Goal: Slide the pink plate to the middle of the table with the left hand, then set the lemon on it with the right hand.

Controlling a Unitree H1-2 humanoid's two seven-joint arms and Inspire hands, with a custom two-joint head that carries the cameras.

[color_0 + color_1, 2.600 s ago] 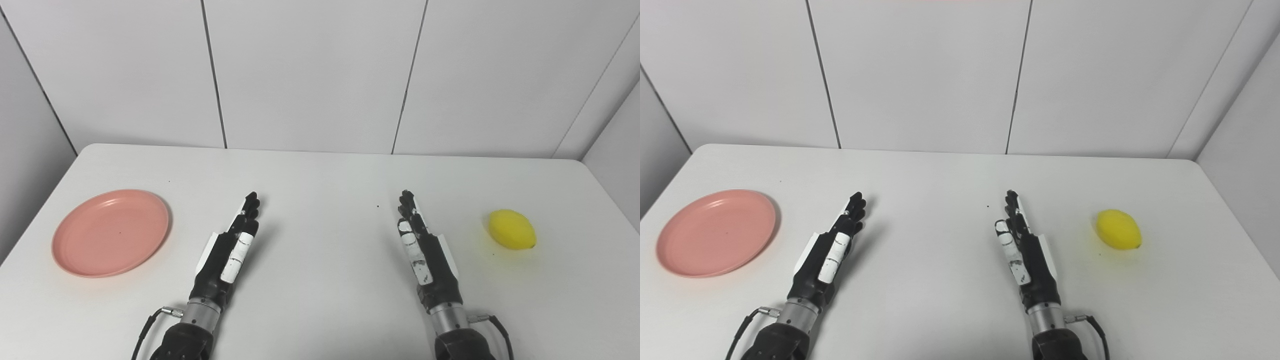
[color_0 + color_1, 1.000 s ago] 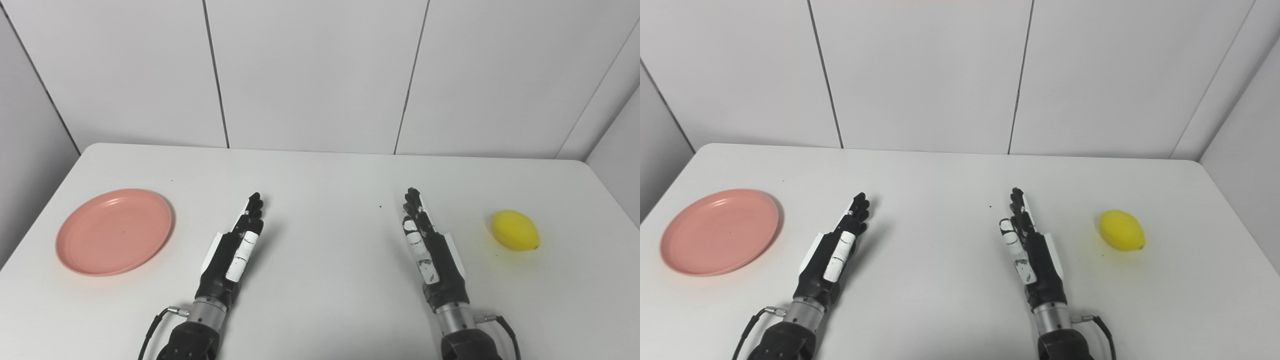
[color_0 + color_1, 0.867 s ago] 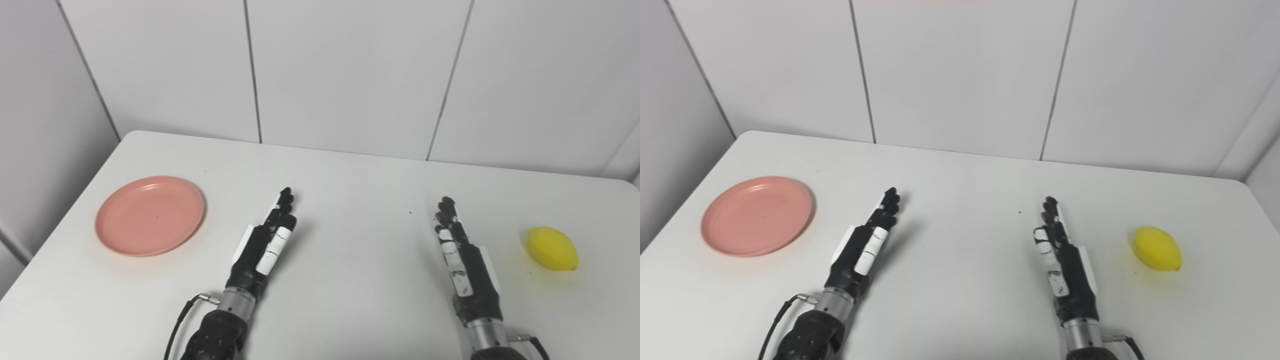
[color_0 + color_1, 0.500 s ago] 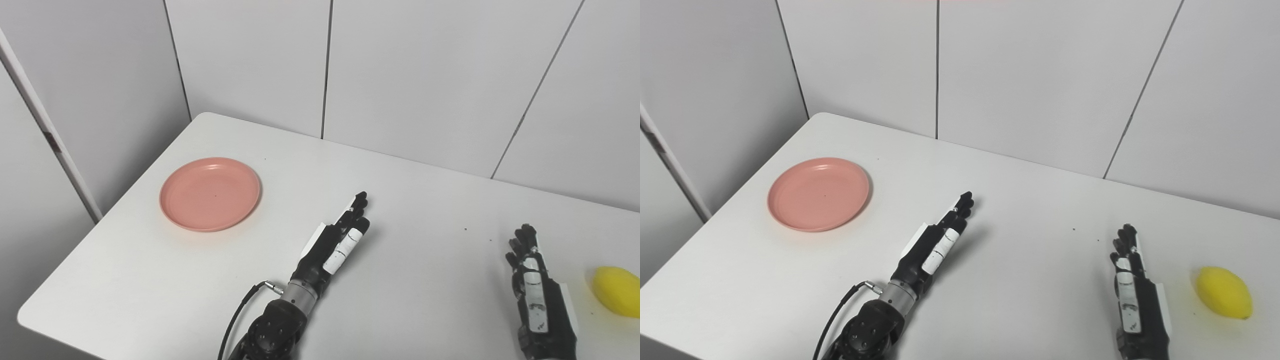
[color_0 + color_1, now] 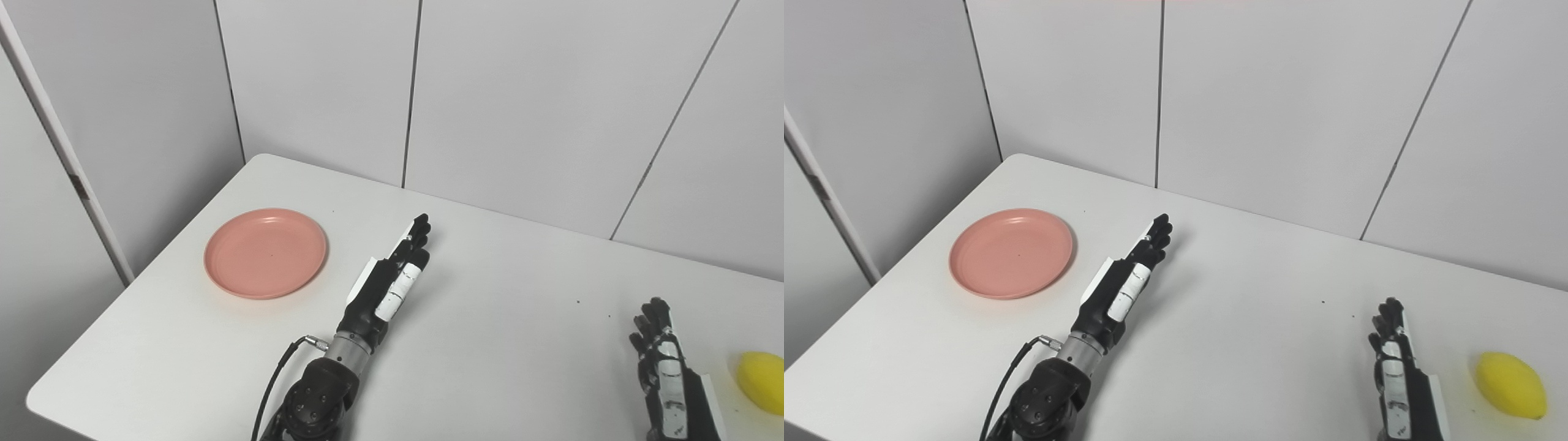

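Near the table's (image 5: 490, 318) left end the pink plate (image 5: 265, 252), judged light, stiff and slippery, is best pushed at its raised rim by the flat-fingered, empty left hand (image 5: 387, 285).

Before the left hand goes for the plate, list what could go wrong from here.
1. The pink plate lies near the table's left edge; a push at the wrong angle could slide it off.
2. The left hand is open and apart from the plate, so it must cross over before pushing.
3. The lemon is rounded; the right hand could nudge it into rolling.
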